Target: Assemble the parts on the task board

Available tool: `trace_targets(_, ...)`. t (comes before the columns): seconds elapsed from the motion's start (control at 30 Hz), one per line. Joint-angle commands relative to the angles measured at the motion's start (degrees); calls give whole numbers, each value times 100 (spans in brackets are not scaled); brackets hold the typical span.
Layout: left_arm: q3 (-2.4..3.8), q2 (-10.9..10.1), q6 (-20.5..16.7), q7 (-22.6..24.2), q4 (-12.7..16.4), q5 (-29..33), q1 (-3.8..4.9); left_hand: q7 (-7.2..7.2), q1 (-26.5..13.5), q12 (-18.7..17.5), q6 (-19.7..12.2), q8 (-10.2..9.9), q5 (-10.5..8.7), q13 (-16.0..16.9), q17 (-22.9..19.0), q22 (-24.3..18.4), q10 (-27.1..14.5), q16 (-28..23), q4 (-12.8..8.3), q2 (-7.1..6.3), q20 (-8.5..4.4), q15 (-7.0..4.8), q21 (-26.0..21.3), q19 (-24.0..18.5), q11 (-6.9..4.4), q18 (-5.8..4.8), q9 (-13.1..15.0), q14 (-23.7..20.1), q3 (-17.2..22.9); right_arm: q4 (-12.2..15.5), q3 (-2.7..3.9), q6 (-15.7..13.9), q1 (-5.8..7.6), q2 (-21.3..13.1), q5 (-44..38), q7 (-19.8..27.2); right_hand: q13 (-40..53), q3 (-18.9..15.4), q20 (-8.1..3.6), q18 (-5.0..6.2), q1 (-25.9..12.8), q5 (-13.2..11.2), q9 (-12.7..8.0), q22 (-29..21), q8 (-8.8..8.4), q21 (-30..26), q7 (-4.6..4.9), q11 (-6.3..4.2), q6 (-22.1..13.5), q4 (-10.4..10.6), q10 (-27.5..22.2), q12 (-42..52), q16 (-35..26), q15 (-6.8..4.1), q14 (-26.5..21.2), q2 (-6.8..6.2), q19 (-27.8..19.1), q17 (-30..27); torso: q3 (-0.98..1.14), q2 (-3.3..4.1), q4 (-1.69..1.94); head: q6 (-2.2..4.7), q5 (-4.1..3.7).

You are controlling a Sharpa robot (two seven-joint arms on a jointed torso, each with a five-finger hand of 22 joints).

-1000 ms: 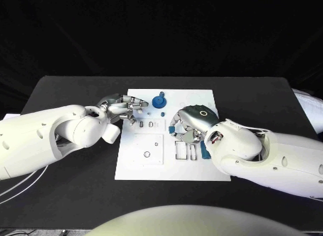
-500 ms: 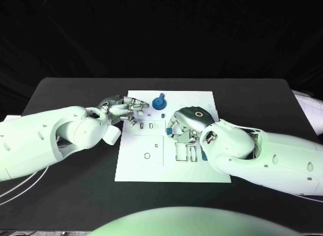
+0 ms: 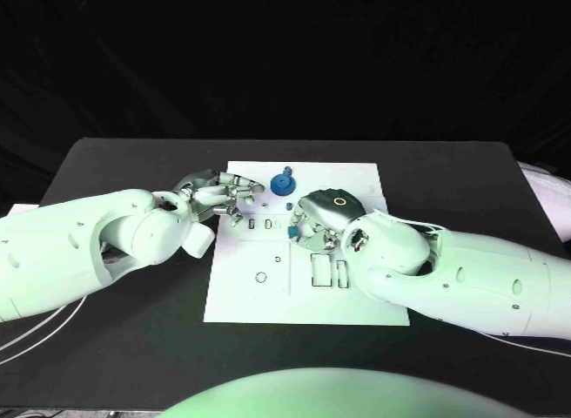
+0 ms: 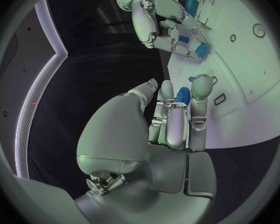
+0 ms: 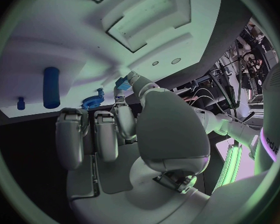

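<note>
The right hand (image 3: 325, 213) hides part of the task board (image 3: 267, 296) beneath it.

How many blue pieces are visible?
5: a round gear and small peg at the board's far edge, a cylinder lying on it, another small piece near the gear, one piece pinched by the right robot hand. Others may be hidden.

A black table (image 3: 123, 161) is seen from the head view, matte, with a dark backdrop behind it. A white task board (image 3: 254, 296) is laid flat on the middle of it, long side running away from the robot. Rectangular recesses and small round holes are cut into the board. A round blue gear-like part (image 3: 282, 183) is seen near the board's far edge. Thin white cables (image 3: 22, 335) are trailed at the table's near left corner.
</note>
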Motion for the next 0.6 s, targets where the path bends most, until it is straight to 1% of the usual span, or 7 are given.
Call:
trace_targets(0.03, 5, 11, 39, 66, 15, -20, -2, 17, -39, 14, 30, -39, -11, -5, 2, 7, -24, 3, 1, 11, 16, -1, -7, -35, -1, 100, -5, -37, -49, -68, 2, 145, -1, 55, 13, 63, 316, 9, -19, -74, 16, 18, 5, 450, 32, 20, 1, -9, 55, 17, -6, -20, 27, -37, 528, 54, 124, 1202, 2, 3, 1, -10, 21)
trace_targets(0.1, 6, 12, 40, 65, 17, -20, -2, 18, -34, 15, 29, -45, -11, -10, 2, 5, -24, 4, -1, 11, 16, -1, -9, -35, -1, 101, -13, -37, -52, -103, 2, 173, -1, 77, 16, 60, 308, 10, -19, -74, 16, 21, 4, 448, 30, 19, 2, -8, 51, 15, -12, -34, 25, -36, 527, 52, 123, 1200, 0, 2, 1, -14, 25)
trace_targets(0.13, 6, 11, 40, 65, 17, -20, -2, 18, -34, 15, 29, -45, -11, -10, 2, 5, -24, 4, -1, 11, 16, -1, -9, -35, -1, 101, -13, -37, -52, -119, 2, 188, -1, 86, 17, 57, 305, 10, -19, -74, 16, 23, 4, 447, 29, 18, 3, -8, 50, 14, -15, -39, 25, -36, 527, 51, 122, 1199, 2, -3, -11, -17, 33)
trace_targets(0.23, 6, 10, 38, 63, 17, -20, -2, 19, -33, 15, 28, -47, -11, -11, 1, 6, -24, 3, -1, 11, 16, -2, -9, -35, -1, 101, -15, -37, -53, -163, 2, 223, -1, 106, 21, 49, 293, 9, -18, -72, 11, 25, 1, 439, 21, 13, 9, -4, 38, 10, -27, -60, 21, -33, 526, 40, 118, 1195, -3, -6, -13, -21, 33)
trace_targets(0.47, 6, 17, 42, 54, 16, -20, -2, 19, -32, 15, 27, -49, -11, -12, -1, 6, -24, 2, -2, 11, 16, -2, -9, -34, -1, 101, -18, -38, -54, -240, 1, 287, -3, 200, 85, 64, 264, -12, -13, -69, -19, 9, -4, 425, 5, 4, 25, 10, 14, 8, -55, -115, 13, -24, 524, -4, 111, 1186, 11, 0, -14, -34, 44)
trace_targets(0.6, 6, 19, 43, 48, 18, -20, -2, 21, -30, 15, 24, -56, -11, -17, -3, 2, -25, 2, -2, 11, 16, -2, -13, -35, 1, 102, -25, -39, -57, -292, 0, 289, -6, 244, 94, 62, 242, -18, -11, -67, -25, 8, -6, 415, -2, -1, 30, 13, 4, 5, -72, -150, 7, -21, 522, -20, 106, 1178, 15, 4, -12, -38, 52)
